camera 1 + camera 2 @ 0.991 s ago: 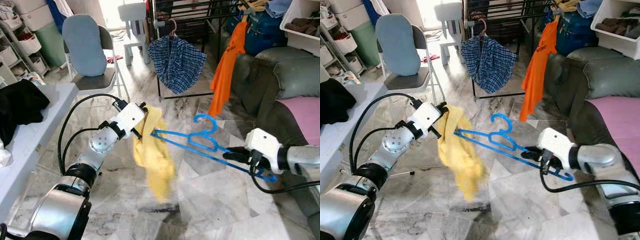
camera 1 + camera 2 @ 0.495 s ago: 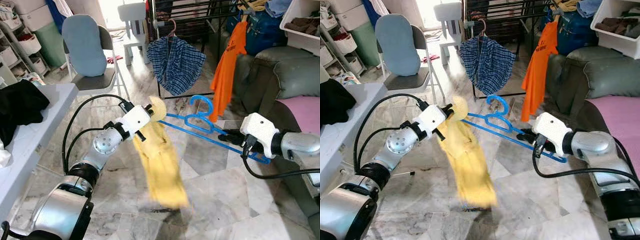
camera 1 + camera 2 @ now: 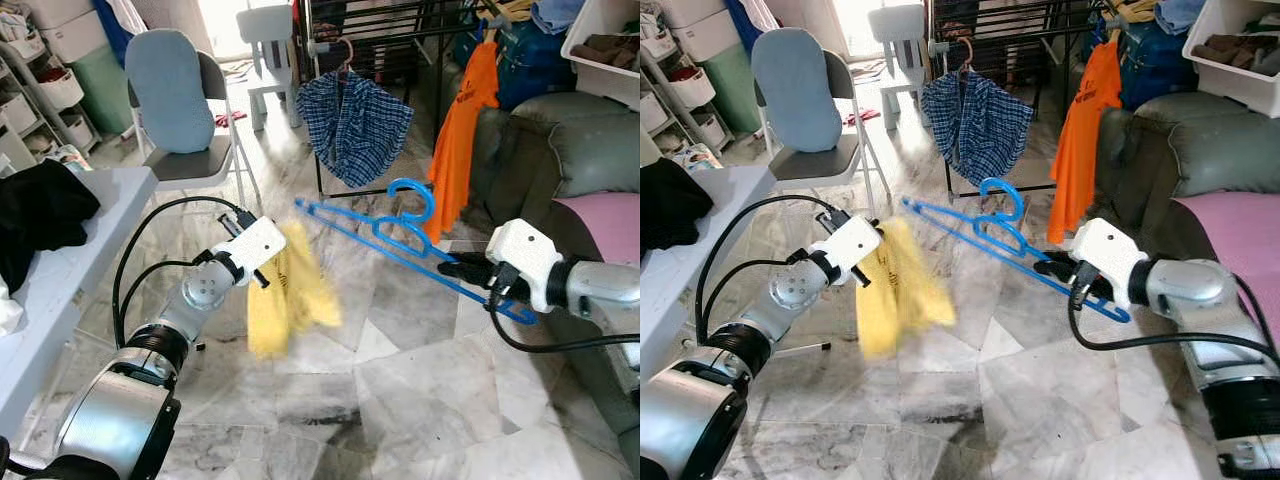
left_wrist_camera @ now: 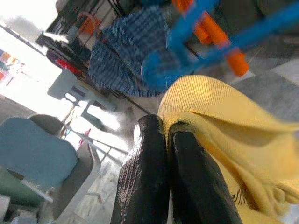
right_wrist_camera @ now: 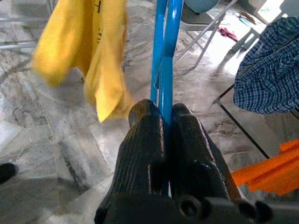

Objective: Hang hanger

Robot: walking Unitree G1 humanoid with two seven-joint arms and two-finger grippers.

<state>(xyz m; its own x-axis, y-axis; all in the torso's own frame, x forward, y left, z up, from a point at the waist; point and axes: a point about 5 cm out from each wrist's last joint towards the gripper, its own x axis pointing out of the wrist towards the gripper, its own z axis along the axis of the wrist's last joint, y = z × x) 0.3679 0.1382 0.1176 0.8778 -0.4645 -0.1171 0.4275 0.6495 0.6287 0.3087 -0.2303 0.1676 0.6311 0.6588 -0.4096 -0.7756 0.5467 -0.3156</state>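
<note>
Right wrist view: fingers [image 5: 149,140] of right gripper [image 3: 462,269] clenched on upper arm of blue hanger [image 3: 400,245], held tilted in mid-air over marble floor [image 3: 400,400], hook up. Left gripper [image 3: 278,238] pinched on yellow garment [image 3: 285,295], hanging just beside hanger's far tip. Beyond: drying rack [image 3: 380,30] with plaid shirt [image 3: 352,125], orange shirt [image 3: 455,140]

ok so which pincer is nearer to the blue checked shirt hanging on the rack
Left. The left pincer, shut on the yellow cloth, sits below and left of the checked shirt. The right pincer, gripping the blue hanger, is farther off to its right.
</note>
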